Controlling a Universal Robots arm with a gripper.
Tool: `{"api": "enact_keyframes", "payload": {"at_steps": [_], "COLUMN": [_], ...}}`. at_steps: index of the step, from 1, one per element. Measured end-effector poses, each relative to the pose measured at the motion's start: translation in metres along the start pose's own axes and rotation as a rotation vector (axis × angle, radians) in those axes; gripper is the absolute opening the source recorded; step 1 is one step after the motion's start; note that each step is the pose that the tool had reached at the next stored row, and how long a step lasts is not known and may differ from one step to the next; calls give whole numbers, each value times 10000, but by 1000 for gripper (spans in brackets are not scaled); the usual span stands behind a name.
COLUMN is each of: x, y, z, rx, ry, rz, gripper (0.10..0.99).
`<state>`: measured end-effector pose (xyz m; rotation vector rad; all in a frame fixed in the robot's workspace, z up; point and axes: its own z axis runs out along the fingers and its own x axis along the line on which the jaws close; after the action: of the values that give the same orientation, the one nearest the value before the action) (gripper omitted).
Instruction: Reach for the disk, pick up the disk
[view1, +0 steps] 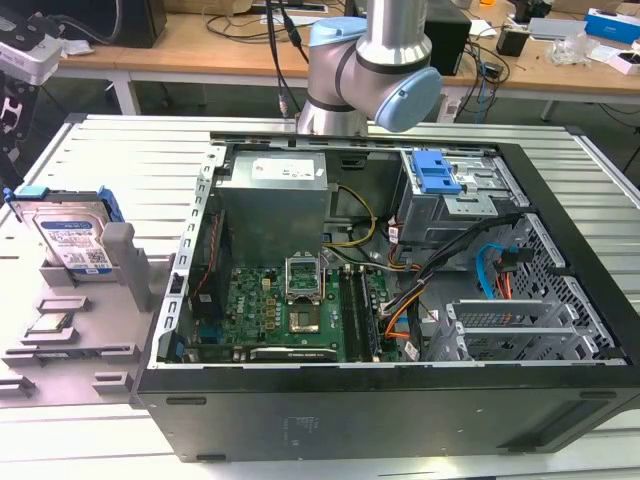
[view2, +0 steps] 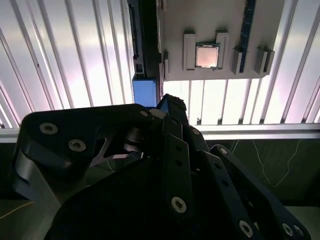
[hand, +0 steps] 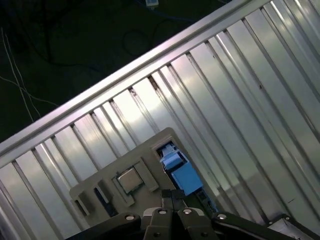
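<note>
One disk (view1: 72, 240) upright in its grey holder (view1: 120, 258).
Gripper (hand: 172, 196) hovers above it, fingers pressed together, gripping nothing.

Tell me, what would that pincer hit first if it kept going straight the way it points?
Probably the disk, at its blue bracket: in both wrist views it lies just beyond the pincer. Depth is hard to judge.

The tool (hand: 172, 199) is near the blue-railed disk (hand: 181, 172) standing in a grey holder (hand: 147, 147) beside a square chip (hand: 131, 180).
</note>
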<state>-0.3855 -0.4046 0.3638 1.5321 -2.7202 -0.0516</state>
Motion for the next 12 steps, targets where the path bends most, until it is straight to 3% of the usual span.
{"api": "enact_keyframes", "payload": {"at_steps": [12], "x": [0], "y": [0], "z": [0], "rx": [1], "ry": [48], "rz": [-1272], "gripper": [106]}}
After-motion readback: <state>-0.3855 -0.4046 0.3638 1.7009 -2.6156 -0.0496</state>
